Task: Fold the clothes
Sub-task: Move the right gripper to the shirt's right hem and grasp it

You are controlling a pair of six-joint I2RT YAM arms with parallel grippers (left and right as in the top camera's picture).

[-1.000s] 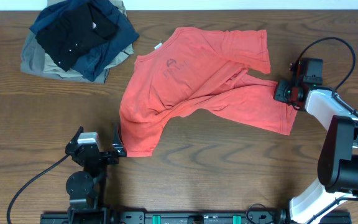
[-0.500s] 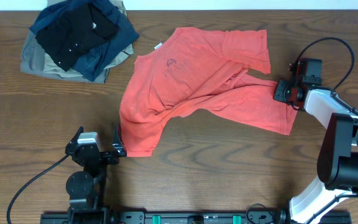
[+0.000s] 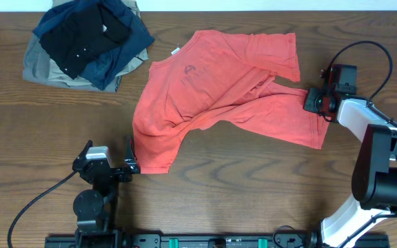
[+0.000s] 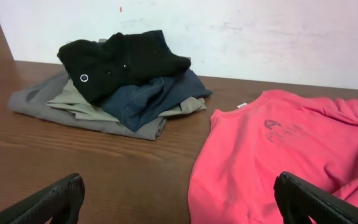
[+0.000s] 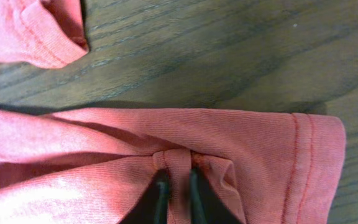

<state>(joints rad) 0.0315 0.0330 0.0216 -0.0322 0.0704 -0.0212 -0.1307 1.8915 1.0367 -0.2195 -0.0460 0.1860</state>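
**A:** Where is the shirt, and what has hold of it?

**B:** A coral-red short-sleeved cotton T-shirt lies rumpled, not flat, on the middle and right of a dark brown wooden table. Its neck points to the far left and one part is lapped over another. The right gripper has its two black fingers closed tight on a small raised ridge of the red cloth, just beside a double-stitched hem at the shirt's right edge. I cannot tell whether that hem belongs to the body or a sleeve.

**A:** And the other arm?

**B:** The left gripper is raised at the near left with its jaws spread wide and nothing between them. It is just beside the shirt's near-left corner but not touching it. A pile of black, navy and khaki folded garments lies at the far left, apart from the shirt.

**A:** How should this step be done well?

**B:** I would judge the step to be spreading the shirt before any fold. The pinch looks thin, perhaps a single layer, so a slow, low pull outward to the right seems wise, since a quick tug could slip the cloth free. Anchoring the near-left corner with the free gripper would let the fabric draw taut instead of sliding whole. Keep the drag clear of the pile.
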